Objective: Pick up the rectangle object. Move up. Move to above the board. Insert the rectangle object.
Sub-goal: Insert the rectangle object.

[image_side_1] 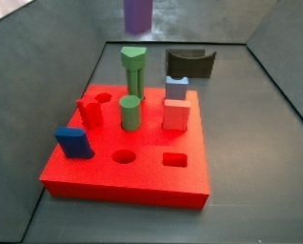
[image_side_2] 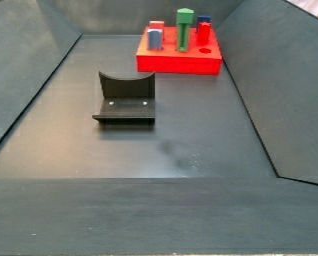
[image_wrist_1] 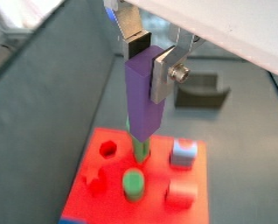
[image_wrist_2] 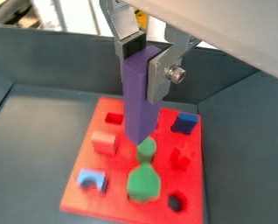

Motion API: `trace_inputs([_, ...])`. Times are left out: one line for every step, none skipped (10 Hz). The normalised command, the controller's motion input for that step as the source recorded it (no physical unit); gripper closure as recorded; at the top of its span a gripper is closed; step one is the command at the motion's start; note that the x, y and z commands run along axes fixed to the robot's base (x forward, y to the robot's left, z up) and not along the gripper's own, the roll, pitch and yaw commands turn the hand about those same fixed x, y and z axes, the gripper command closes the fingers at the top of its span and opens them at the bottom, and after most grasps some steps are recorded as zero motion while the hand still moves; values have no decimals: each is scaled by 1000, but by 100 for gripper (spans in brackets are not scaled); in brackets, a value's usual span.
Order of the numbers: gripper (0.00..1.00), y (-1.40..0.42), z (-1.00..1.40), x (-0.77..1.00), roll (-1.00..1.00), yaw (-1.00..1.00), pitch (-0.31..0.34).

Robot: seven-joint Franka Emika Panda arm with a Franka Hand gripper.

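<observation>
In both wrist views my gripper (image_wrist_1: 149, 63) (image_wrist_2: 148, 61) is shut on the upper end of the rectangle object (image_wrist_1: 142, 105) (image_wrist_2: 138, 105), a long purple bar hanging upright. Its lower end hovers over the board (image_wrist_1: 100, 188) (image_wrist_2: 115, 166), a red slab with holes, close to a green peg (image_wrist_1: 133, 182) (image_wrist_2: 144, 179). In a side view only the bar's lower end (image_side_1: 137, 12) shows at the upper edge, high above the board (image_side_1: 129, 176). A round hole (image_side_1: 124, 154) and a square hole (image_side_1: 174, 159) stand unfilled. The gripper is out of frame in both side views.
On the board stand two green pegs (image_side_1: 133, 71) (image_side_1: 130, 112), a dark-blue block (image_side_1: 74, 143), red blocks (image_side_1: 176, 114) and a light-blue piece (image_side_1: 177, 88). The fixture (image_side_1: 189, 64) (image_side_2: 126, 98) stands on the grey floor beyond the board. Sloping grey walls enclose the floor.
</observation>
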Motion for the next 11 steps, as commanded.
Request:
trace_inputs([100,-1000,-549,0,-94,-23,-247])
trace_inputs([100,-1000,-560,0,-91,0,-220])
trace_inputs([100,-1000,-694,89,-9,0,-160])
trace_inputs([100,-920,-486,251,-136,43,-104])
trace_inputs([100,-400,-269,409,113,-80,0])
trace_inputs([100,0,-226,0,0,-1000,0])
trace_inputs([100,0,-389,0,-29,-1000,-4])
trace_inputs([100,-29,-466,0,-54,-1000,-59])
trace_inputs([100,-29,-471,0,-50,-1000,-60])
trace_inputs([100,-29,-471,0,-50,-1000,-63])
trace_inputs([100,-63,-457,0,-63,-920,-73])
